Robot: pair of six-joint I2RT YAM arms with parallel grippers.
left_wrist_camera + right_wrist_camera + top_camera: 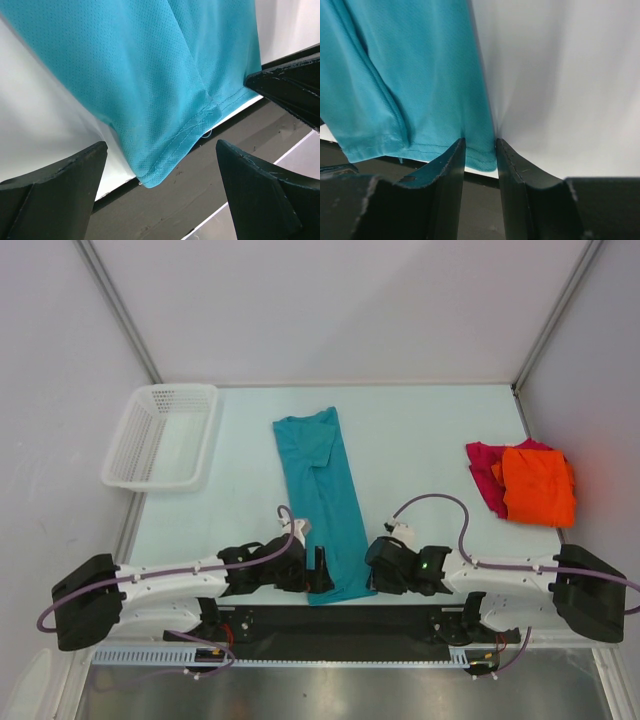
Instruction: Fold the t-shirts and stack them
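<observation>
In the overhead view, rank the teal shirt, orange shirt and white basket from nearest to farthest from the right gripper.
1. teal shirt, centre, just beside the right gripper
2. orange shirt, far right side
3. white basket, far left corner

A robot lab booth: bare white walls (330, 310), metal posts (120, 310), arms (170, 580) bolted to the table (420, 440).

A teal-blue t-shirt (325, 505), an orange t-shirt (538, 485), a magenta t-shirt (484, 470) and a white mesh basket (165, 435) show.
</observation>
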